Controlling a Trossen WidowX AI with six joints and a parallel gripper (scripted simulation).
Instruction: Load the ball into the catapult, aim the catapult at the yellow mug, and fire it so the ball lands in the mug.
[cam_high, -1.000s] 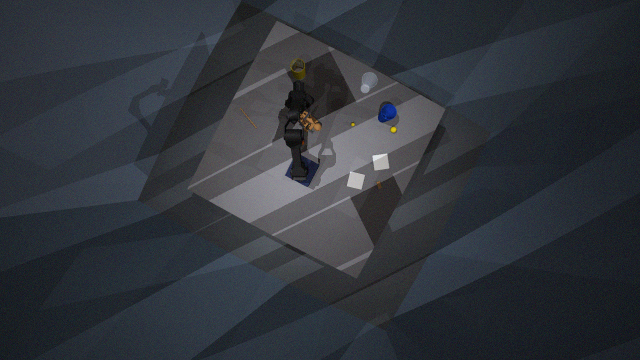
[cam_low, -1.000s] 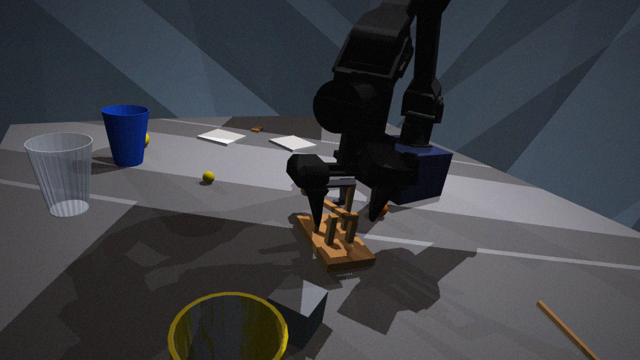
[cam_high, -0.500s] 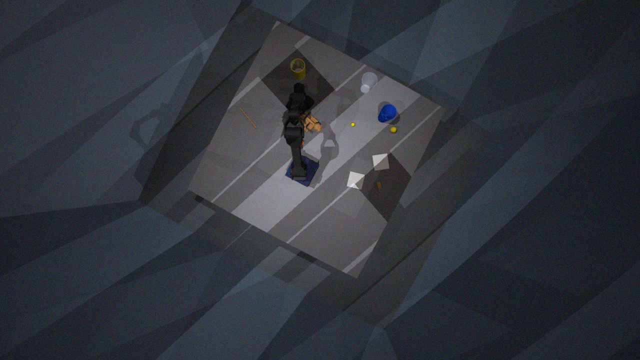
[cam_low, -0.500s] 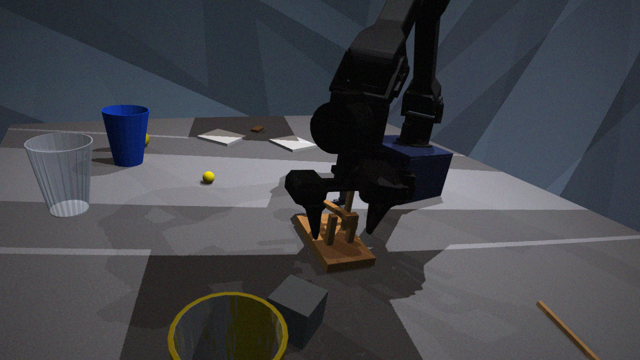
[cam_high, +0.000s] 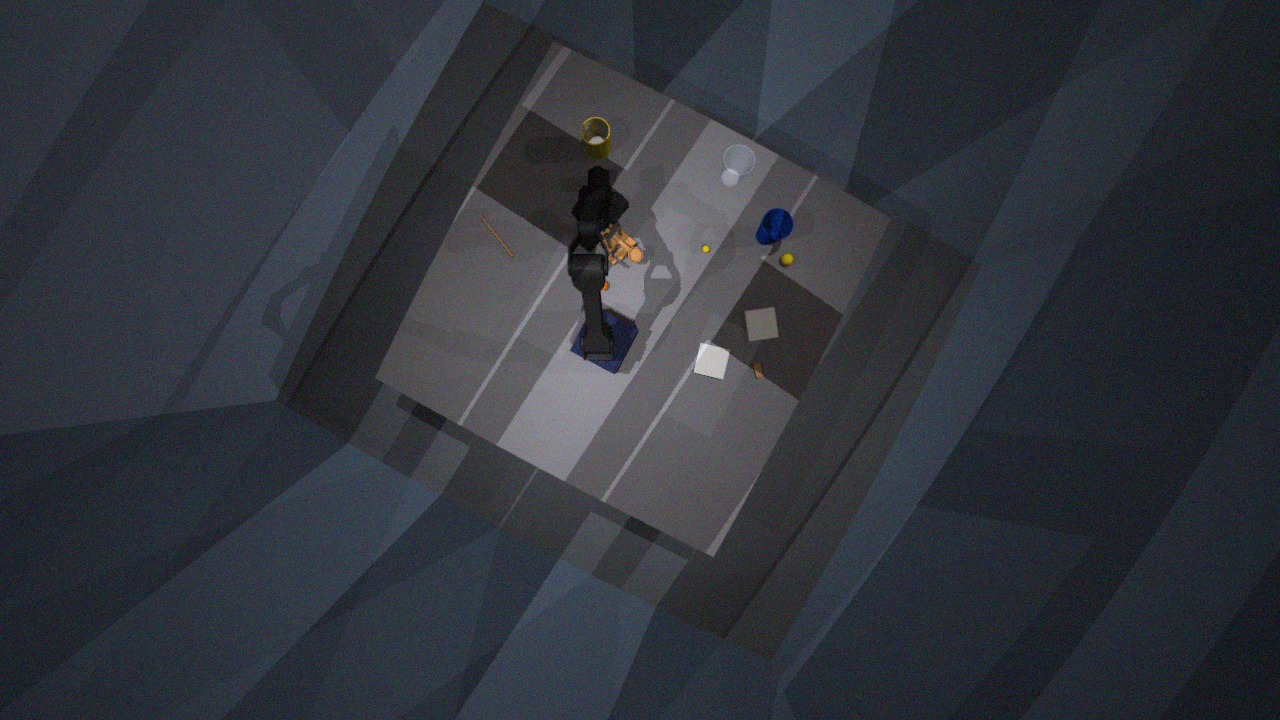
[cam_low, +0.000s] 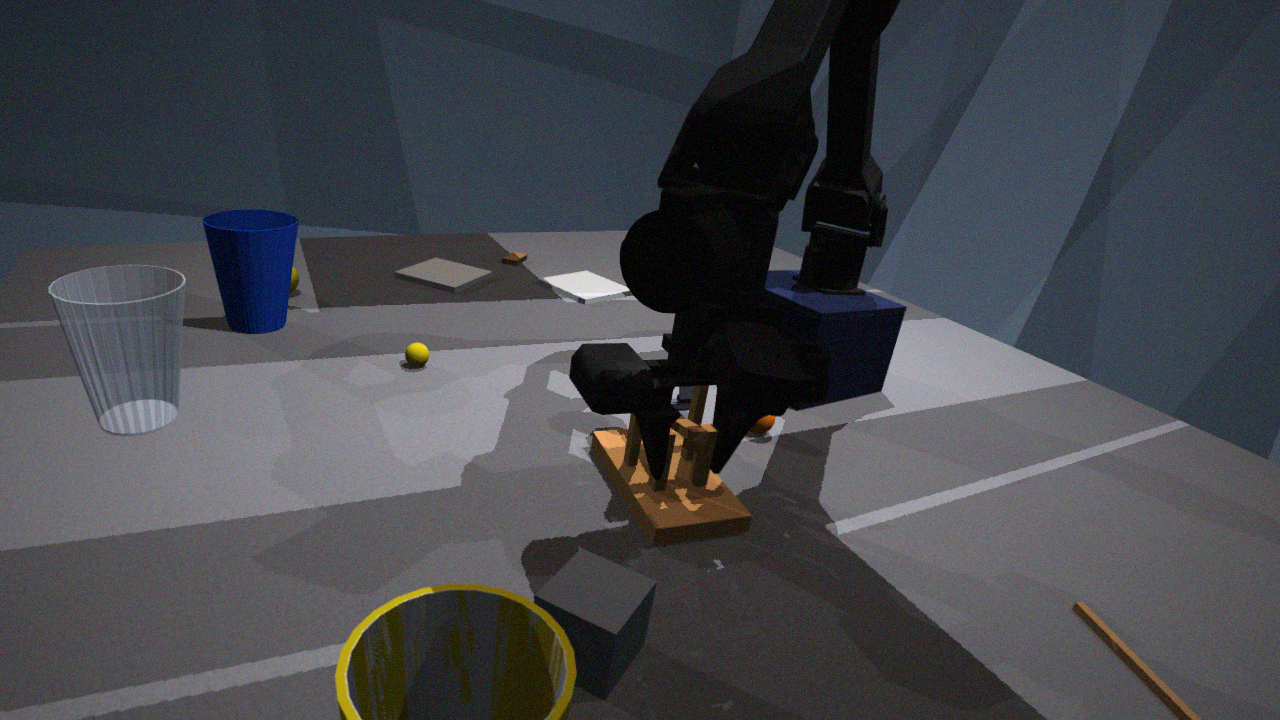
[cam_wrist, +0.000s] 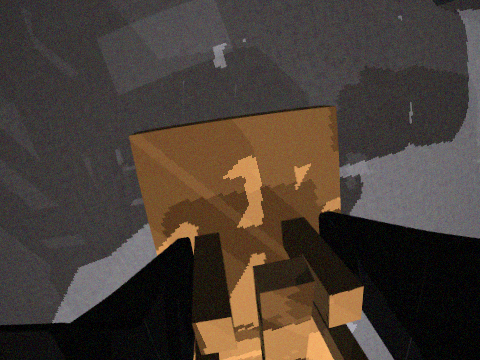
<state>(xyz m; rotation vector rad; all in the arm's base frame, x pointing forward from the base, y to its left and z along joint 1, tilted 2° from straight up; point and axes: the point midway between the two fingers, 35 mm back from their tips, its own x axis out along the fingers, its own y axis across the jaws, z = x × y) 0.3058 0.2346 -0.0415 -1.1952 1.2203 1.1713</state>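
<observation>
The wooden catapult (cam_high: 635, 254) (cam_low: 707, 522) (cam_wrist: 200, 145) stands on the table, its base end towards the yellow mug side. My gripper (cam_low: 689, 479) (cam_wrist: 256, 238) is lowered over it, half closed, one finger against the outer side of each of its two short front posts. The orange ball (cam_high: 605, 285) (cam_low: 763, 424) lies on the table beside the catapult, partly hidden by a finger in the exterior view. The yellow mug (cam_high: 597, 152) (cam_low: 456, 653) stands upright beyond the base end. The cup of the catapult is hidden in the exterior view.
A grey block (cam_low: 597, 591) stands between catapult and mug. A dark blue box (cam_high: 623, 329) (cam_low: 845, 349) is by the arm's base. A clear cup (cam_low: 134, 349), a blue cup (cam_low: 253, 277), a small yellow ball (cam_high: 705, 248) (cam_low: 417, 355) and a thin stick (cam_high: 497, 237) (cam_low: 1132, 662) stand or lie around.
</observation>
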